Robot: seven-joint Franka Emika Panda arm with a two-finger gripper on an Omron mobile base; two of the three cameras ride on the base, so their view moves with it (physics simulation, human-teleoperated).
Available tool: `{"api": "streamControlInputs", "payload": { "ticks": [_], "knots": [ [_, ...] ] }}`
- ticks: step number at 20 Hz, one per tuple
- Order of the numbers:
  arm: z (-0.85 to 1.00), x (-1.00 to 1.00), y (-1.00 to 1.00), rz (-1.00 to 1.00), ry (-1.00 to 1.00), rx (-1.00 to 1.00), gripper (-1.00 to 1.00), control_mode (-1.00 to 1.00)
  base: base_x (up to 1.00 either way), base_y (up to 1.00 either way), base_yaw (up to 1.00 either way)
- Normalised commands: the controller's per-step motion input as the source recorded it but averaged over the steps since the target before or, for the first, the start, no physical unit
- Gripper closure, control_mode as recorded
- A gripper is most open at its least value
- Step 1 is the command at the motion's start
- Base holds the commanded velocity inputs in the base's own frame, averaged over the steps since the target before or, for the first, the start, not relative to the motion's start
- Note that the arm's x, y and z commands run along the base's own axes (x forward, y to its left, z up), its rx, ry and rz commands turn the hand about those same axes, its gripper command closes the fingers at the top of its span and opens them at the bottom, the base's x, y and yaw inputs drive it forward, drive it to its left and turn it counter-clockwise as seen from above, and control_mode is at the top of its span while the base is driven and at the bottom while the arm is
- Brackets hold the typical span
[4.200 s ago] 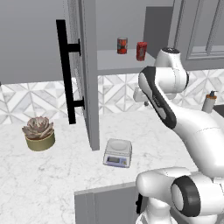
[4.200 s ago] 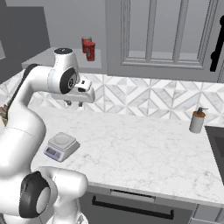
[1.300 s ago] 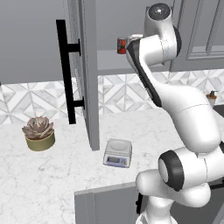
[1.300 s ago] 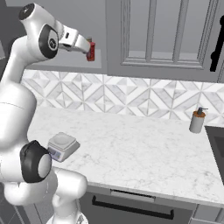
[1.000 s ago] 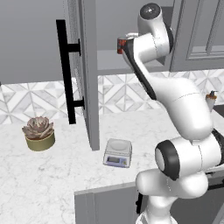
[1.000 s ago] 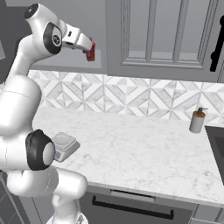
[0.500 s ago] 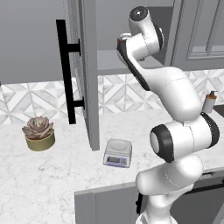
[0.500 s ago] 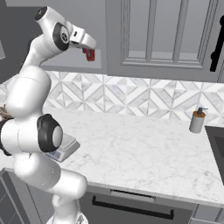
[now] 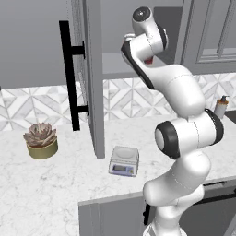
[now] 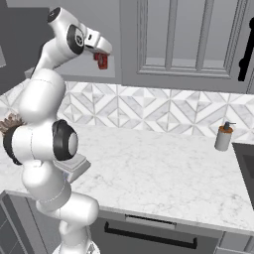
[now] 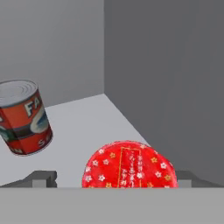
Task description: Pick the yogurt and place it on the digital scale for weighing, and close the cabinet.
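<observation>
The yogurt (image 11: 129, 165), a red cup with a patterned lid, stands on the cabinet shelf (image 11: 87, 127) close to the right inner wall. My gripper (image 11: 116, 177) is open, with one fingertip (image 11: 43, 176) on each side of the cup; the left one stands clear of it. In the right base view the gripper (image 10: 100, 53) hangs just over the yogurt (image 10: 102, 61). The digital scale (image 9: 123, 161) lies on the counter below, next to the open cabinet door (image 9: 92, 87) with its black bar handle (image 9: 69, 83).
A red labelled can (image 11: 22, 117) stands on the shelf to the yogurt's left. A potted succulent (image 9: 41, 140) sits at the counter's left. A soap bottle (image 10: 223, 136) stands by the backsplash on the right. My own arm partly covers the scale (image 10: 75, 165).
The arm has risen from above the counter and reached into the cabinet. Over the last second the hand has closed in on the yogurt.
</observation>
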Motion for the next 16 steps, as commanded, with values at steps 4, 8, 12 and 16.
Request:
{"api": "streamControlInputs", "payload": {
  "ticks": [4, 8, 12, 16],
  "knots": [
    [-0.05, 0.02, -0.09, 0.00, 0.00, 0.00, 1.00, -1.00, 0.00, 0.00, 0.00],
    [-0.19, 0.00, -0.07, 0.00, 0.00, 0.00, 1.00, -1.00, 0.00, 0.00, 0.00],
    [-0.31, -0.09, 0.02, 0.00, -0.06, 0.00, 1.00, -1.00, 0.00, 0.00, 0.00],
    [-0.03, -0.65, 0.14, 0.03, -0.09, 0.00, 1.00, -1.00, 0.00, 0.00, 0.00]
  ]
}}
